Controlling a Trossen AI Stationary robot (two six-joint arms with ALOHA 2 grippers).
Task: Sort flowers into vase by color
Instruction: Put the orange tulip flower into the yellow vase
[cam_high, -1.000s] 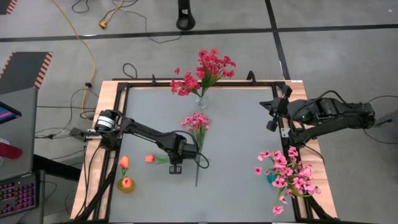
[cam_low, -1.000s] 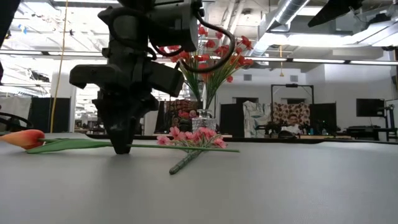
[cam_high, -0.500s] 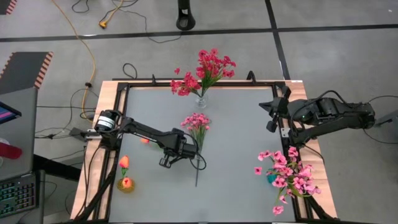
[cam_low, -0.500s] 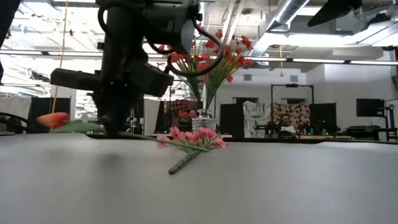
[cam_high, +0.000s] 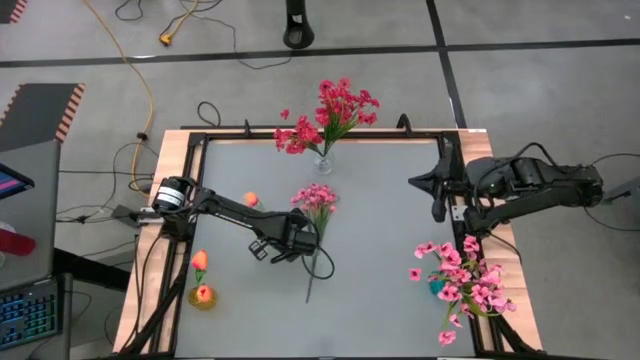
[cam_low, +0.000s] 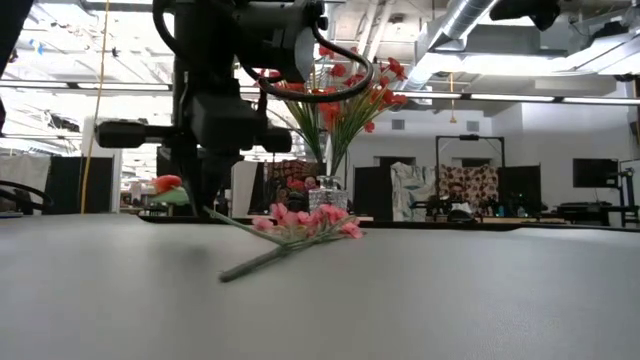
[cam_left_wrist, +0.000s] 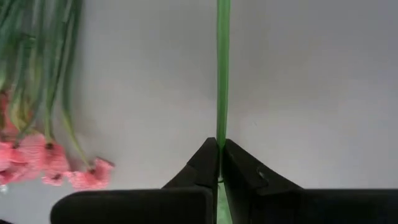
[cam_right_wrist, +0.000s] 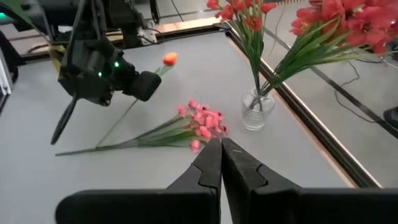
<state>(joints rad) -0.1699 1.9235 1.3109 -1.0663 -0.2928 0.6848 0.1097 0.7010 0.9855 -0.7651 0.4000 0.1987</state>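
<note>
Orange tulip bud (cam_low: 168, 184) aloft beside the dark left arm (cam_low: 222, 100) — pink spray (cam_low: 300, 224) flat on table (cam_low: 420, 300).

A large robotics lab or workshop. The grey tabletop (cam_high: 380, 230) sits in a dark metal frame with wooden edging on a concrete floor (cam_high: 520, 90) marked with black tape. A yellow cable (cam_high: 135, 75) trails across that floor, and a keyboard (cam_high: 28, 310) lies beside the rig. Behind the table, ceiling ducts (cam_low: 450, 25), strip lights, dark monitors (cam_low: 595, 172) and workstations fill an open hall.
</note>
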